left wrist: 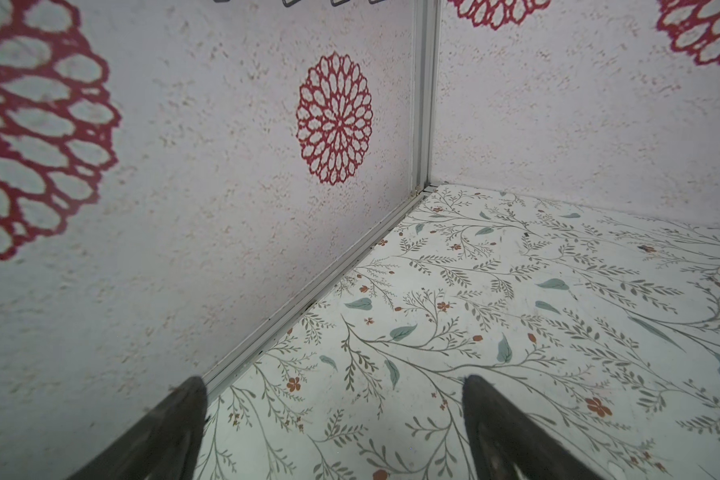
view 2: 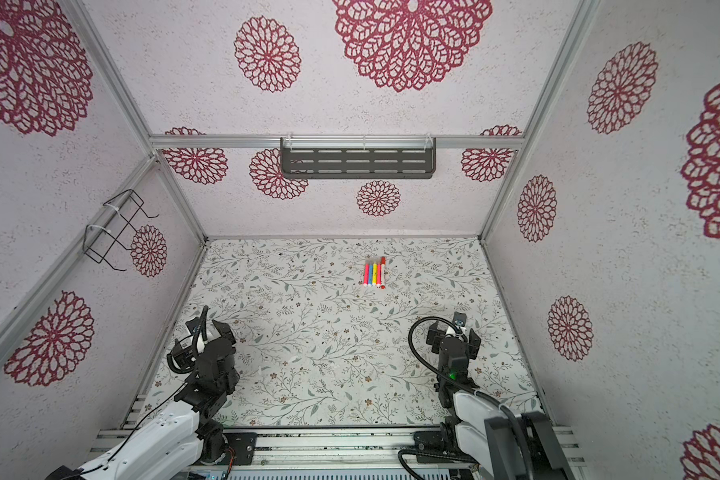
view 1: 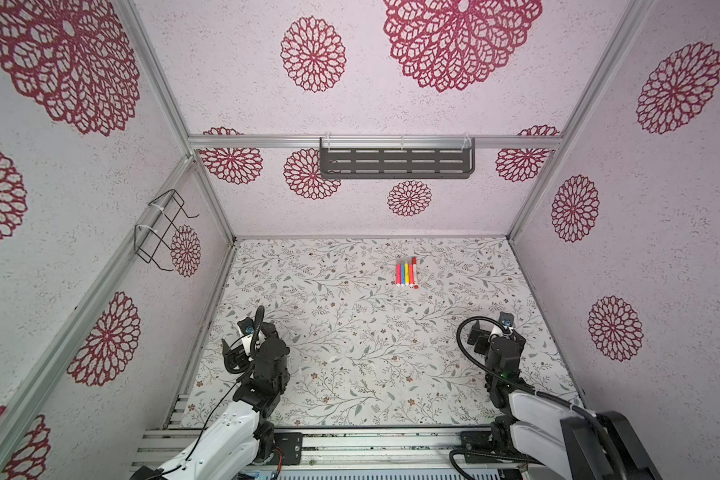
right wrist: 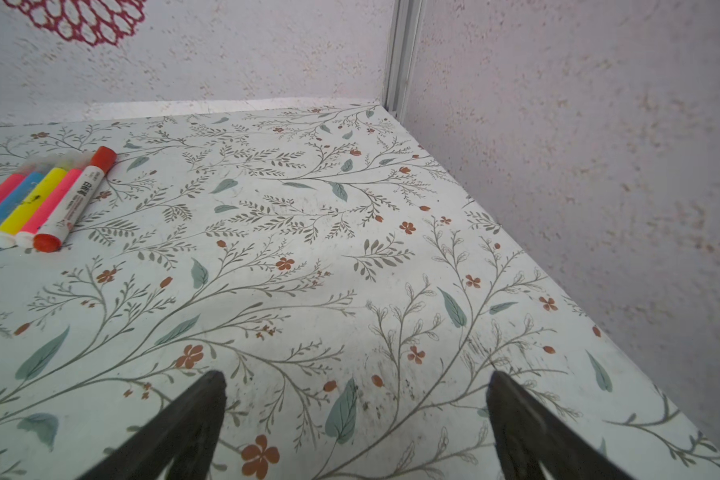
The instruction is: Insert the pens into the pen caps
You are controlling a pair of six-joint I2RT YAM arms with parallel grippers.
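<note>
Nearest the lens, at lower left in both top views: left end effector (view 1: pixel 245 332), spread wide and holding nothing. In the left wrist view, dark fingers (left wrist: pixel 163 432) far apart over the flowered desk (view 1: pixel 350 353), close to the side wall. At lower right: right end effector (view 1: pixel 492 332), likewise spread wide and empty, with bare desk between its tips in the right wrist view.

Just right of centre in both top views, toward the back of the desk: pens (view 1: pixel 407 273), lying flat in a tight row, touching side by side, well apart from both end effectors. Pink, blue, yellow, orange-pink, then a white one with red ends. At upper left of the right wrist view, red cap (right wrist: pixel 104 157) seated on the white one's far end. Far ends of the others pale and blurred; capped or not, cannot tell.
</note>
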